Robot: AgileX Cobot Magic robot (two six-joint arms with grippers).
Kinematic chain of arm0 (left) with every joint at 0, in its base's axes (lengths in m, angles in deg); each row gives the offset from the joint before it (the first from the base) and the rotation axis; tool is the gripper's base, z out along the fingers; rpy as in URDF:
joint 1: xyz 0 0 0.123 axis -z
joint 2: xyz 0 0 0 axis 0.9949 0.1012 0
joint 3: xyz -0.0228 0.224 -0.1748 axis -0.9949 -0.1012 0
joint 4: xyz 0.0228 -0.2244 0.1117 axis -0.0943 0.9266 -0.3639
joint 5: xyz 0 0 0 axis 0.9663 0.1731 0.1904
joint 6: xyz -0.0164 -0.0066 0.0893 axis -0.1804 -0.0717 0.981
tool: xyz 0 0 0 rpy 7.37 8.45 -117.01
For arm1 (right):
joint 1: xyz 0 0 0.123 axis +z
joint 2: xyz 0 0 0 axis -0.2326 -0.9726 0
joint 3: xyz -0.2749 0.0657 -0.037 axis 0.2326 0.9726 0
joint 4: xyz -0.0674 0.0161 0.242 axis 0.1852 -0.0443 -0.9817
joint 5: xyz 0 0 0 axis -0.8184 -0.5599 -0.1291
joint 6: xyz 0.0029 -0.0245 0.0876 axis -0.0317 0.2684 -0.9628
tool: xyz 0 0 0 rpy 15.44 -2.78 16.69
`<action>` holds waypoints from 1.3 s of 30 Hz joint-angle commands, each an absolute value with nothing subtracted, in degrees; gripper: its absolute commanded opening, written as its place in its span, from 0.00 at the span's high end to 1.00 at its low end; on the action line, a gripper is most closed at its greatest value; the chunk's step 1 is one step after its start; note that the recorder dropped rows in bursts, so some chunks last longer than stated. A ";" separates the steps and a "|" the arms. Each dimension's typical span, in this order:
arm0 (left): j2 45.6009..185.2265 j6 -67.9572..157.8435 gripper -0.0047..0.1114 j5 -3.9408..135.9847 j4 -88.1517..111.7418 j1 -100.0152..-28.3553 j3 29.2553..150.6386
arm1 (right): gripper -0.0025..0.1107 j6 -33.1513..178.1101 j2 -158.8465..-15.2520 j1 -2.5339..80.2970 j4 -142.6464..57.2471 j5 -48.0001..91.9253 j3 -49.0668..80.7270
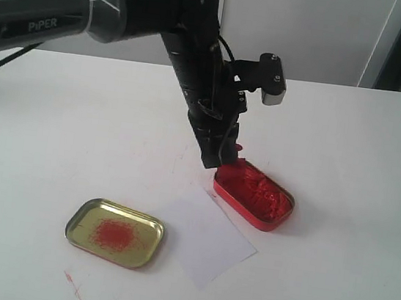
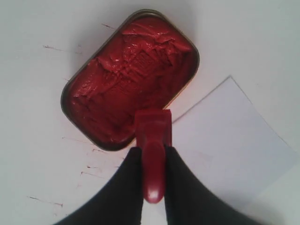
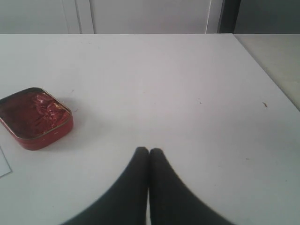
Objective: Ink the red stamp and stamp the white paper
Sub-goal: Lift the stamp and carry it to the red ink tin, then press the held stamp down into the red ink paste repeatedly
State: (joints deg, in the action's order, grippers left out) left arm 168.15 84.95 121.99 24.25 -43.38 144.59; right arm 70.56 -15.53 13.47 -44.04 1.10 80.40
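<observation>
Your left gripper clamps the red stamp by its knob, so its base hangs free over the ink tin just ahead.

Left arm reaches in from the left side, forearm angled steeply down, wrist camera sticking out. Left gripper points downward, both fingers clamped on the knob handle of the red stamp. Right gripper holds nothing, fingertips pressed together.

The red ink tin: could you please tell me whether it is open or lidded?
Open. In the tin, red paste is exposed; the gold lid lies apart, on the other side of the white paper.
</observation>
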 commanded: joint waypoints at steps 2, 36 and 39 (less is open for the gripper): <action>171.04 84.17 0.96 123.41 24.58 -42.60 148.71 | 0.98 70.47 -15.25 13.53 -44.12 1.89 80.73; 182.95 82.53 0.96 119.47 22.58 -42.85 156.96 | 0.98 70.47 -15.25 13.53 -44.12 1.89 80.73; 182.95 82.53 0.96 119.49 21.56 -42.85 156.96 | 0.98 70.47 -15.25 13.53 -44.12 1.89 80.73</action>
State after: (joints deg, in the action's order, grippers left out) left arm 183.10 82.98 118.12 22.05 -42.79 156.51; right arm 70.56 -15.53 13.47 -44.04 1.10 80.40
